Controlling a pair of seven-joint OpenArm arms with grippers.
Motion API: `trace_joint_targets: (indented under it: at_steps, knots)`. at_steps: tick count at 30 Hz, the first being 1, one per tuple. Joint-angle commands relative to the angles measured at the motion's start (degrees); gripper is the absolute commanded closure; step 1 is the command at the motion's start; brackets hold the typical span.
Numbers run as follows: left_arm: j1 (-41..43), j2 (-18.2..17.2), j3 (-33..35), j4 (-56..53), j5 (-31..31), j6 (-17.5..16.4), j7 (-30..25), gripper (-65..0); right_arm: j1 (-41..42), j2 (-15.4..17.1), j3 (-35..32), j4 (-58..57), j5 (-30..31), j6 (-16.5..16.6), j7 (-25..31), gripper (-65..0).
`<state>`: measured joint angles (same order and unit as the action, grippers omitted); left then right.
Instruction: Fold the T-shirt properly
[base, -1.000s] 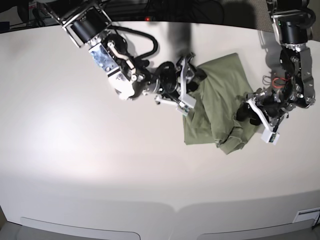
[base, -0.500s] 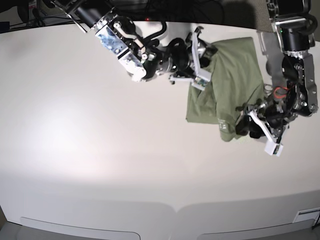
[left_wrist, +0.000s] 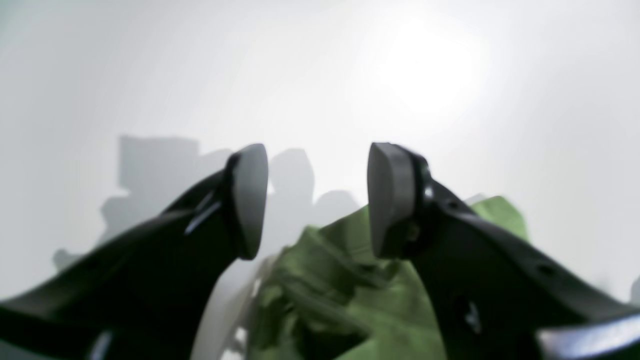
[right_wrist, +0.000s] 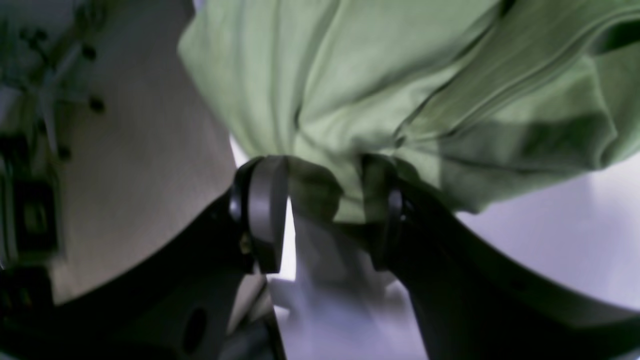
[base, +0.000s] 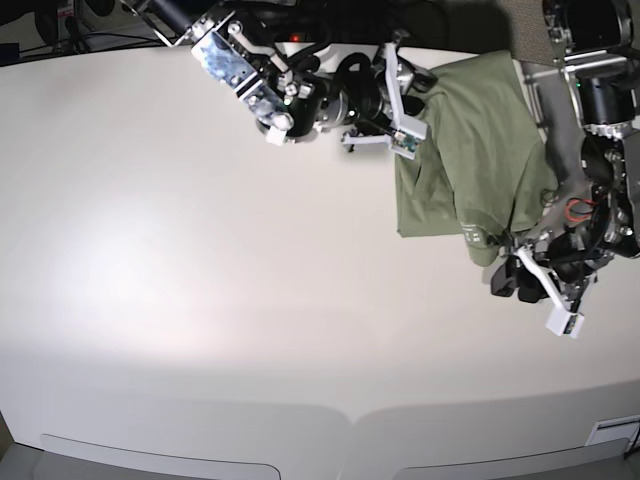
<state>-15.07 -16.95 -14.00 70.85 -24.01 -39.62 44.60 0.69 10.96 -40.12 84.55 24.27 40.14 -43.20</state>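
White matte table (base: 200, 280), smooth, w/ one bright glare patch. One T-shirt (base: 480, 150): thin sage-green fabric, creased & bunched, roughly folded slab at the far right part of the table, small white print near its lower edge. Two arms w/ black curved fingers & flat grey pads. Right gripper (right_wrist: 320, 210) at shirt's far-left edge: a puckered fold of cloth sits between its pads, still part open, fabric fanning out in ridges above. Left gripper (left_wrist: 315, 200) by shirt's lower right corner: pads apart w/ bare table between; crumpled cloth lies under them, prob not gripped, wrist view too blurred to be sure
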Motion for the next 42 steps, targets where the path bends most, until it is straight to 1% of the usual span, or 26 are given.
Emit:
trace_joint_targets:
  at_steps: [1,4,7,10,13,15,17,19,22,24,27,31,33,35,37,40,42]
  knots:
    - [-1.40,-1.68,-0.22,0.94,-1.11,-0.38,-1.09,-31.4,0.72,-0.02,0.98,2.05,0.00,-0.14,0.00,-25.3]
    - [-1.40,-5.05,-0.22,1.18,-1.42,-0.38,-1.07,-31.3,0.74,-0.02,4.46,5.57,-0.02,-0.14,1.55,-25.3]
    - [-0.92,-8.72,-0.26,2.60,-5.92,-0.38,0.52,-31.3,1.16,-0.04,10.36,8.52,-0.04,-0.14,4.33,-25.3]
    - [-0.79,-11.23,-0.33,4.22,-9.07,-0.38,1.42,-31.4,2.49,-0.02,17.31,10.03,-0.02,-0.14,6.19,-25.3]
    - [-0.22,-11.63,-0.61,6.38,-11.08,-0.38,5.62,-31.3,3.37,-0.02,23.52,11.56,0.00,-0.14,4.74,-25.3]
    - [2.27,-11.63,-1.07,9.05,-11.61,-0.38,5.86,-31.3,2.73,0.00,27.10,13.60,0.00,-0.14,1.97,-25.3]
    - [6.36,-11.63,-2.51,12.55,-11.56,-0.38,4.35,-31.3,1.18,0.00,30.49,16.48,0.00,-0.14,-0.48,-25.3]
    - [10.99,-11.61,-5.46,16.28,-11.52,-0.38,3.37,-31.4,-1.46,0.02,34.16,20.26,-0.02,-0.14,-1.81,-25.3]
    - [17.86,-11.61,-11.61,21.27,-11.93,-0.38,3.96,-31.4,-6.75,0.00,40.35,26.43,0.00,-0.14,-3.74,-25.3]
    - [22.88,-11.58,-16.20,24.09,-14.95,-0.38,5.46,-31.4,-11.26,0.02,44.61,30.56,0.13,-0.14,-4.92,-25.3]
    - [30.27,-10.82,-22.32,27.69,-19.43,-0.38,8.20,-31.3,-19.21,0.35,50.66,36.06,2.14,-0.14,-6.60,-25.3]
    - [39.93,-7.65,-29.70,32.89,-20.02,-0.38,8.90,-31.3,-31.36,0.33,58.99,43.45,5.55,-0.14,-8.94,-25.3]
    - [45.03,-5.68,-32.70,35.47,-20.04,-0.38,11.19,-31.3,-38.38,0.68,62.84,46.99,9.57,-0.14,-11.26,-25.3]
    - [50.64,-3.65,-35.10,37.73,-20.22,-0.38,11.37,-31.3,-45.81,1.55,65.61,49.86,13.66,-0.14,-12.79,-25.3]
    - [56.08,-1.64,-36.46,39.10,-22.38,-0.38,11.30,-31.3,-52.63,2.03,67.01,50.45,15.45,-0.14,-13.49,-25.3]
    - [61.77,0.94,-36.48,38.23,-25.14,-0.38,10.67,-31.3,-61.18,2.08,66.84,50.45,15.67,-0.14,-13.42,-25.3]
    - [62.60,1.86,-36.46,35.41,-23.89,-0.38,7.85,-31.3,-65.48,2.12,65.31,50.45,16.26,-0.14,-13.31,-25.3]
